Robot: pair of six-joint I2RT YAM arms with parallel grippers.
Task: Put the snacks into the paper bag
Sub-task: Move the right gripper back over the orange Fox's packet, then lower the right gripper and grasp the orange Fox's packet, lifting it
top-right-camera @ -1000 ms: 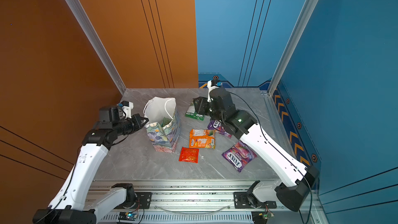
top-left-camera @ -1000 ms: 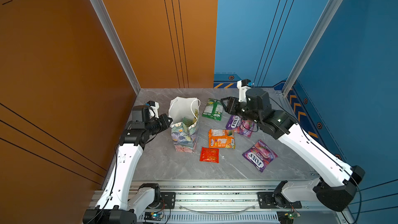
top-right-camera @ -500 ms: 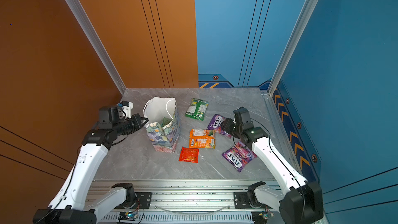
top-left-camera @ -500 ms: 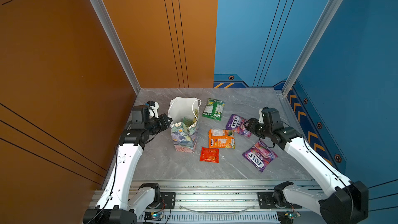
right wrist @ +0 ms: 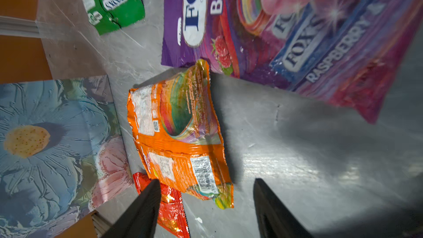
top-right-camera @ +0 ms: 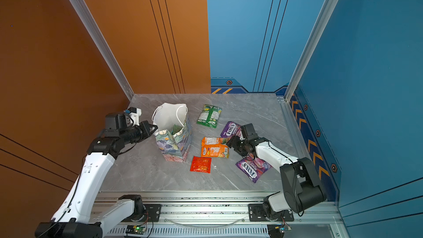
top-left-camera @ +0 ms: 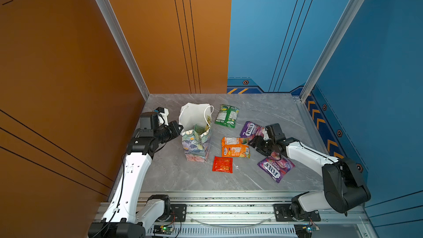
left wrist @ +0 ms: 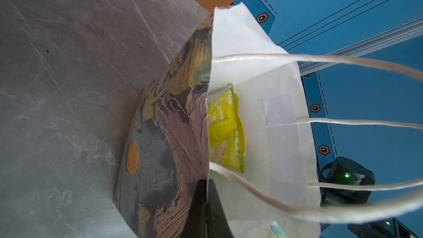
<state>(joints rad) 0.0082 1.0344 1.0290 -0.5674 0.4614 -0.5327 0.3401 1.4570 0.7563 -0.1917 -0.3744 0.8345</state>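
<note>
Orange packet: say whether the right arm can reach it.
Probably yes: the right gripper is open right beside the orange packet, which lies uncovered, with nothing between them.

My two top views look steeply down from high above the front rail (top-left-camera: 229,199) toward the flat back wall, where its orange half (top-left-camera: 160,30) meets its blue half (top-left-camera: 263,30). They take in the whole table (top-left-camera: 263,111) almost identically. My left wrist camera sits close at the paper bag (left wrist: 164,133), peering into its mouth. My right wrist camera skims low over the orange packet (right wrist: 180,138) and shares the bag's floral side with both top views.
</note>
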